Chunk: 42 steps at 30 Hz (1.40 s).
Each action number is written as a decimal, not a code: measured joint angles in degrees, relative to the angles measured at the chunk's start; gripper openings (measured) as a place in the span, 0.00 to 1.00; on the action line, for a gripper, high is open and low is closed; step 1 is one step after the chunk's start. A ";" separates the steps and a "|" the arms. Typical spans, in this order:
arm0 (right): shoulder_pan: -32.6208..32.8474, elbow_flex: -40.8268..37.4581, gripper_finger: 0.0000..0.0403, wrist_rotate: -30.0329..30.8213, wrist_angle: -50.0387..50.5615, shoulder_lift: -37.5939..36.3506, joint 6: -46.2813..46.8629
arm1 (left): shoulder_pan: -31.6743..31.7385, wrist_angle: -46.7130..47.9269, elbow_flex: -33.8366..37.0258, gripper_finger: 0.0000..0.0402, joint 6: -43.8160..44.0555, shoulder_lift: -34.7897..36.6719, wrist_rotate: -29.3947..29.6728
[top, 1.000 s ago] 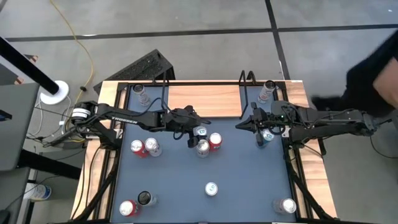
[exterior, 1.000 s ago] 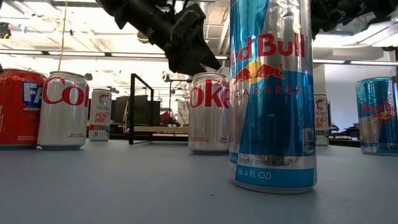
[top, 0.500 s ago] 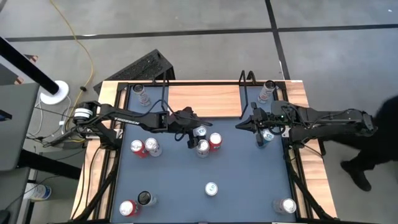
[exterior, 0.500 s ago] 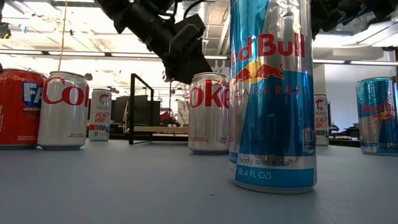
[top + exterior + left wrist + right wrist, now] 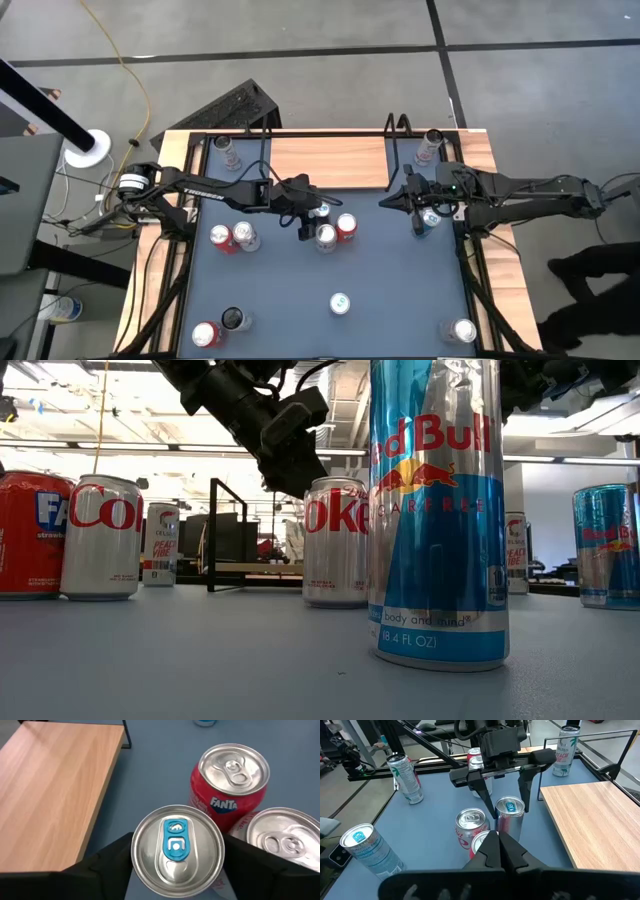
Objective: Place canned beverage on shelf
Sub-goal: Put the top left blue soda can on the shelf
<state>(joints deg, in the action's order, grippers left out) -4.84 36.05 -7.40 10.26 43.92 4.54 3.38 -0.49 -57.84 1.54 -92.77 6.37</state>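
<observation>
The left pincer pinches a slim silver can with a blue pull tab — one dark finger on each side — standing on the dark-blue worktop just beside a red Fanta can. The light-wood shelf with black wire side frames lies near, at the worktop's far edge. The right pincer, pressed together, hovers nearby.

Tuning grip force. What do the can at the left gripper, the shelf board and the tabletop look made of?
Blue-tab can: thin bare metal, likely aluminium; brushed lid with glare.
Shelf board: light wood or wood laminate, matte; visible grain.
Tabletop: smooth matte blue sheet; material unclear.
</observation>
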 joint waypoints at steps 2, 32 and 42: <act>0.00 0.00 0.00 0.00 0.00 0.00 0.01 | 0.00 0.43 -0.02 0.56 -1.19 0.04 0.00; -0.01 -0.01 0.00 0.04 -0.74 0.00 0.09 | 2.99 9.72 3.81 0.61 -16.90 9.29 -16.96; 0.00 0.00 0.00 0.11 -0.85 0.01 0.07 | 1.81 9.78 4.50 0.73 -12.85 9.27 -16.22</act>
<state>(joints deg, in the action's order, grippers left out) -4.84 36.05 -7.29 9.41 43.93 4.60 5.19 9.30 -53.35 -11.32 -83.50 -9.85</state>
